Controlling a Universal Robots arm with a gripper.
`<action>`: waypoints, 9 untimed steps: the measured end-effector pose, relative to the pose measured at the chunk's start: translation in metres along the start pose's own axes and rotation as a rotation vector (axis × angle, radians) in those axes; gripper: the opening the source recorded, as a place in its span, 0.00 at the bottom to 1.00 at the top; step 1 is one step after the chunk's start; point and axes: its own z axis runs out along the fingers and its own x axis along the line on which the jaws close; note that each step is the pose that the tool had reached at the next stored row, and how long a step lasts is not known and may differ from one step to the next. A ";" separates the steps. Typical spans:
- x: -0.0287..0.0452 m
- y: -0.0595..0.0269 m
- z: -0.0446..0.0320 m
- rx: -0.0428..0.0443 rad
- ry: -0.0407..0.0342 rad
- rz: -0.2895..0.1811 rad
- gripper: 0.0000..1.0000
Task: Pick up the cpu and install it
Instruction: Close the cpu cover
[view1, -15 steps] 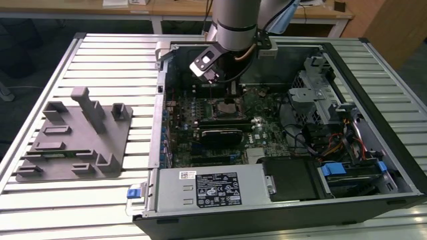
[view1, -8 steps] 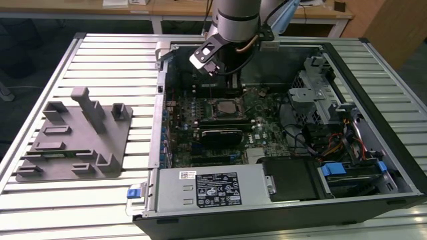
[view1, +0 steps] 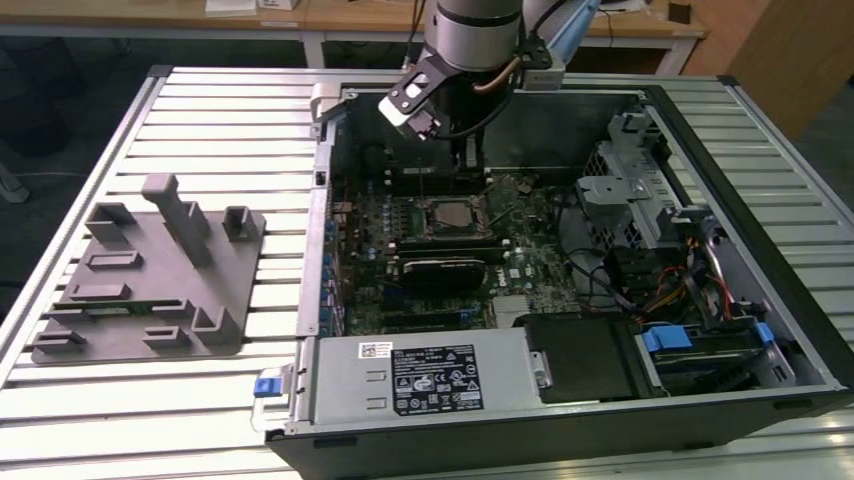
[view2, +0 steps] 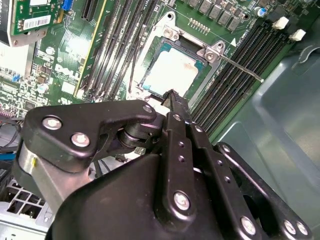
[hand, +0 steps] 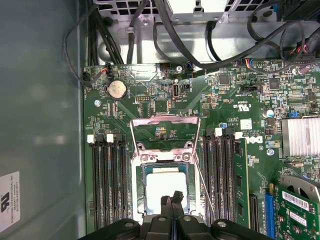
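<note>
Hovering over the cpu (hand: 161, 182) in its socket (hand: 141, 172), the pincer (hand: 173, 197) is pinched closed, empty, probably to press it flat.

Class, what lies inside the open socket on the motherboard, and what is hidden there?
The cpu lies in the socket, silvery top showing. The fingers cover part; what is beneath cannot be seen.
</note>
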 end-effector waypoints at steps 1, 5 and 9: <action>0.0000 0.0000 -0.0001 0.0000 0.0000 0.000 0.11; 0.0000 0.0000 -0.0003 0.0000 0.0000 0.000 0.11; 0.0000 0.0000 -0.0006 0.0000 -0.0001 0.000 0.11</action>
